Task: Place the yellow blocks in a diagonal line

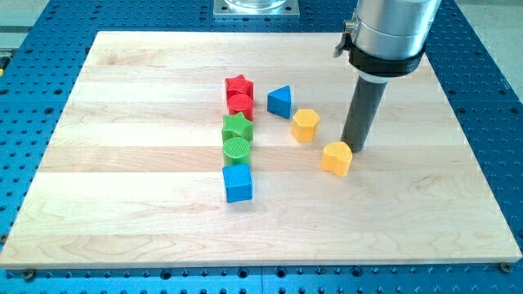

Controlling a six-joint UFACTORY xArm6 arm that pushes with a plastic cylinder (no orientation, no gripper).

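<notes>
Hexagon block (305,125) up-left of heart block (336,158); my tip (355,148) just beside heart.

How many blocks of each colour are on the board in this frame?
Red: 2, star and cylinder
Green: 2, star and cylinder
Blue: 2, triangle and cube
Yellow: 2, hexagon and heart
Total: 8

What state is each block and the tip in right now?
my tip: down at the board, touching or nearly touching the yellow heart's upper right.
yellow heart: flat, right of centre.
yellow hexagon: flat, up-left of the heart, apart from it.
blue triangle: alone, left of the hexagon.
red star, red cylinder, green star, green cylinder: touching in a column.
blue cube: below the column.
</notes>
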